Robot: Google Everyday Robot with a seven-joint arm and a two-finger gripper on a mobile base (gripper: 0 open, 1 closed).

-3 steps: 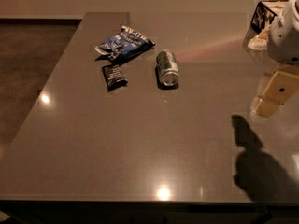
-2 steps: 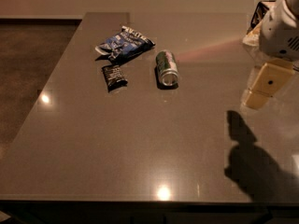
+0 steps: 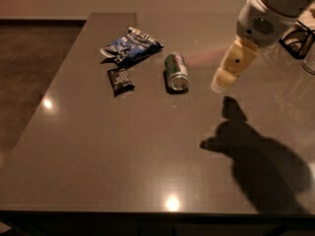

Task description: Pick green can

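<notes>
On table (image 3: 123,146), green can (image 3: 176,71) lies beside black wrapper (image 3: 119,80), blue bag (image 3: 130,45); gripper (image 3: 217,86) hovers near, apart; grip unclear.

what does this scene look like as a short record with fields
target: green can, lying on its side on the table
end effector: in the air, to the right of the can in the view, not touching it
beside can: black packet, on its left
further back: blue snack bag
status: can not yet picked

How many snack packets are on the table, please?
2: the crinkled blue snack bag farthest back, the small black wrapper packet just nearer. The tool hovers right of the dark green metal can.
</notes>
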